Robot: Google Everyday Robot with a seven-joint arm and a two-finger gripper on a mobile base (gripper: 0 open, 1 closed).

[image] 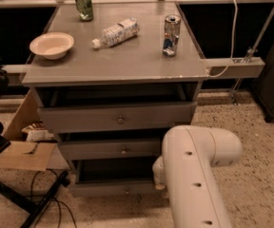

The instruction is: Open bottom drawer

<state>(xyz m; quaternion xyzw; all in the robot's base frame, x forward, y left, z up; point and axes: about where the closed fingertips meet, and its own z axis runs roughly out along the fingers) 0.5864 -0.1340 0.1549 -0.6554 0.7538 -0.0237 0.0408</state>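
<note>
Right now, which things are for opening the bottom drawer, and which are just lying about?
For the job: bottom drawer, lowest of three; gripper, hidden behind the white arm by that drawer's right end.

Just lying about: bowl, green can, plastic bottle on its side, silver can, all on the cabinet top; cardboard at left.

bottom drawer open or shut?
Partly open: bottom drawer front sits forward, dark gap above. Gripper at its right end, behind the arm.

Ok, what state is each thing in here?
bottom drawer: partly pulled out
middle drawer: slightly out
top drawer: slightly out
bottle: lying on its side
silver can: upright
green can: upright
bowl: upright, empty
gripper: mostly behind the arm, at the bottom drawer's right end
</note>
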